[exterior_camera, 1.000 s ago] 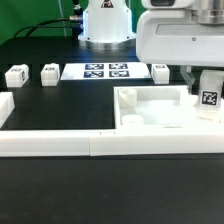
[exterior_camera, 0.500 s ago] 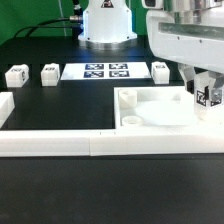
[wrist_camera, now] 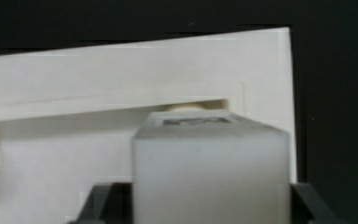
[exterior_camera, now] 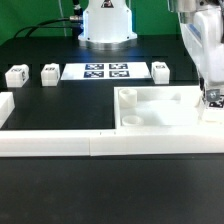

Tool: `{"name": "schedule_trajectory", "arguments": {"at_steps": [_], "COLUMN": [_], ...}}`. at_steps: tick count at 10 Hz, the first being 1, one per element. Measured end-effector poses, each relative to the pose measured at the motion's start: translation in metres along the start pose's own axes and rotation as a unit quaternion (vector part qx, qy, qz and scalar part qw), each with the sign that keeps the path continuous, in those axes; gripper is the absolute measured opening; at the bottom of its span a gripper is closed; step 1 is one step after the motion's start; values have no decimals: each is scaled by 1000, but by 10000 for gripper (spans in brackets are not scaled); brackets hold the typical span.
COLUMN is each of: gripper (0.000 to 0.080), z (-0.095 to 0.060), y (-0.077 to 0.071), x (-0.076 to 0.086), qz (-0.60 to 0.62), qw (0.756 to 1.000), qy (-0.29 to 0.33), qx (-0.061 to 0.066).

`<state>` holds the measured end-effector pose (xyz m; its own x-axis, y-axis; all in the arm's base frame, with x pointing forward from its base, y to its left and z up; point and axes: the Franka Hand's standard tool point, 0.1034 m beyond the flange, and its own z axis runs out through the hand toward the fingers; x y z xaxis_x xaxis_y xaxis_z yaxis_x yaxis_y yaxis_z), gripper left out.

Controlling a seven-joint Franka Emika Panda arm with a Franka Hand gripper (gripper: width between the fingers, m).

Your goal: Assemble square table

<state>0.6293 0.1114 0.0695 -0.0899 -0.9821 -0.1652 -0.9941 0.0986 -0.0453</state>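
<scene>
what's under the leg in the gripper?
A corner of the slab, with a sliver of what looks like its hole showing past the leg. The leg covers the rest of it.

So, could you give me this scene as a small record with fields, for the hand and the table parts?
hand: hand closed on the held leg, upright
held leg place: at the tabletop's corner on the exterior view's right; seated or not, cannot tell
tabletop: flat, rim up
loose legs: three, two on the exterior view's left of the marker board, one on its right
border bar: border bar in front of the tabletop
</scene>
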Motion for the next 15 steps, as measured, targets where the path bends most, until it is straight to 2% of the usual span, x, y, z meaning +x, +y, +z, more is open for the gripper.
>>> {"name": "schedule_trajectory", "arguments": {"at_steps": [2,3,4,5,8,10,12,13,14,15], "gripper": [301,481,611,639,648,649,649,558,558,370], "z": [1,1,3,3,3,1,0,0,0,0], "y": [1,1,4,4,4,-3,-3,-3,-3,-3], "x": [0,-2,-12,-11,-9,-5,-6,-6,-7,-7], "qz": [-37,-152,-266,-261,-402,-576,-580,-570,-557,-527], "qw": [999,988,964,965,915,817,814,821,830,850], "qy": [2,10,17,13,14,23,24,24,23,23], "qx": [-1,-3,-8,-6,-9,-13,-12,-12,-11,-10]}}
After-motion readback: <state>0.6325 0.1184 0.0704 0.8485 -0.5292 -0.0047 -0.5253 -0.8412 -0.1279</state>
